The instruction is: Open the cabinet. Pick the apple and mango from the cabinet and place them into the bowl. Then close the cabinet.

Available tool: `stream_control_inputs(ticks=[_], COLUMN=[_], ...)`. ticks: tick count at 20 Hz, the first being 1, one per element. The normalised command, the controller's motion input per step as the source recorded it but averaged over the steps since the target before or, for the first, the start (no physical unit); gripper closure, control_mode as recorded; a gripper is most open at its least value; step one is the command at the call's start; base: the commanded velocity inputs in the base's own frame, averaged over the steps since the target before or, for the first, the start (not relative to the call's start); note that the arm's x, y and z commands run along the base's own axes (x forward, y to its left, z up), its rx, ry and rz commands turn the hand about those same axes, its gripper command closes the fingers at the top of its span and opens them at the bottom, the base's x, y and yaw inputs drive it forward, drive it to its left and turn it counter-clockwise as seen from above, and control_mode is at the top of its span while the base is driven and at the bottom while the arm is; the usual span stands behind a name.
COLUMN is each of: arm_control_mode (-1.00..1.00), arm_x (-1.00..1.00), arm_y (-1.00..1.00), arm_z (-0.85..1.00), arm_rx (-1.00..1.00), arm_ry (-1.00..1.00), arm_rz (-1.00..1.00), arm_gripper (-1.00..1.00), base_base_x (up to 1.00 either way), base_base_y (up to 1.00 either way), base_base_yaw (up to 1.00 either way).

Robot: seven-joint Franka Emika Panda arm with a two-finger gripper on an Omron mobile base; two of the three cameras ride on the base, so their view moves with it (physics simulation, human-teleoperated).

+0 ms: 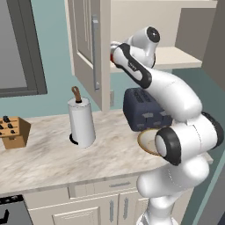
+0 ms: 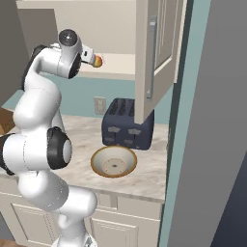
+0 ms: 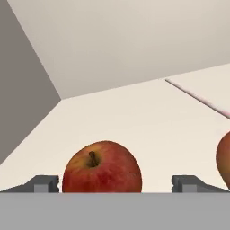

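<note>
The cabinet [image 1: 85, 44] stands with both doors swung open, and my arm reaches onto its lower shelf [image 3: 134, 112]. In the hand view the red apple [image 3: 102, 168] sits upright on the shelf, right between my two finger tips. My gripper [image 3: 117, 184] is open around it, with gaps on both sides. The yellow-orange mango [image 3: 223, 159] lies just to the apple's right, cut off by the frame edge. From the right base view the mango [image 2: 98, 61] shows beside my hand. The tan-rimmed bowl [image 2: 114, 161] rests on the counter below, in front of the toaster.
A dark blue toaster [image 2: 128, 125] stands under the cabinet, behind the bowl. The open right door [image 2: 157, 53] hangs out over the toaster. A paper towel roll [image 1: 81, 123] and a knife block [image 1: 13, 132] stand further left on the marble counter [image 1: 48, 154].
</note>
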Motion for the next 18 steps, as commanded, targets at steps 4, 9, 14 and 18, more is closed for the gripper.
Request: stream_control_inputs(ticks=[4,9,14,18], arm_control_mode=[-1.0,-1.0,-1.0,-1.0], arm_x=[0.15,0.0,0.06,0.22], arm_y=[0.03,0.02,0.07,0.11], arm_z=[0.0,-0.06,-0.26,-0.36], arm_rx=[0.0,0.0,0.0,0.0], arm_ry=[0.02,0.0,0.0,0.01], arm_rz=[0.0,0.0,0.0,0.0], arm_gripper=[-1.0,-1.0,-1.0,-1.0], base_base_x=[0.0,0.0,0.0,0.0], base_base_y=[0.0,0.0,0.0,0.0], base_base_yaw=[0.0,0.0,0.0,0.0])
